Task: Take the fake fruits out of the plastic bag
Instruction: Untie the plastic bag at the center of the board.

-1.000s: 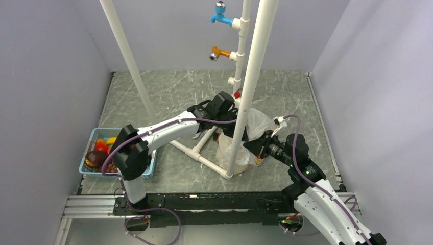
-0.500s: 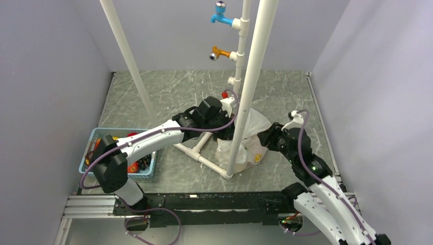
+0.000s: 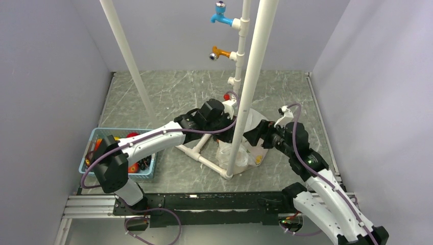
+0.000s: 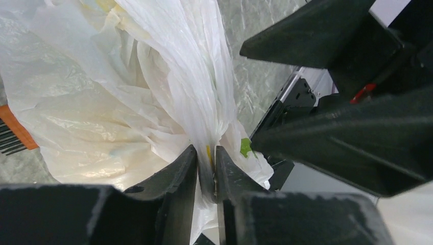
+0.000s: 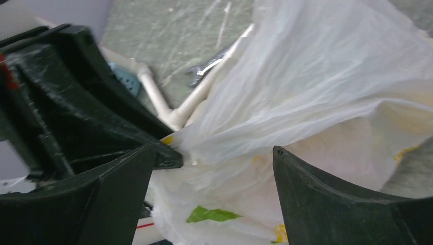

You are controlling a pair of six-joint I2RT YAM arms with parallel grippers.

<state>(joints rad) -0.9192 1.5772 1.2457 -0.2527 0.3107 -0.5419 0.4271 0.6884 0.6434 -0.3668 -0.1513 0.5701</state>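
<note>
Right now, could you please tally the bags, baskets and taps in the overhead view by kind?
plastic bag: 1
basket: 1
taps: 2, the blue tap and the orange tap
Total: 4

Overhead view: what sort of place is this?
Probably a robot test booth: grey walls box in a marble-patterned table, a white plastic pipe frame carries a blue toy tap and an orange toy tap.
</note>
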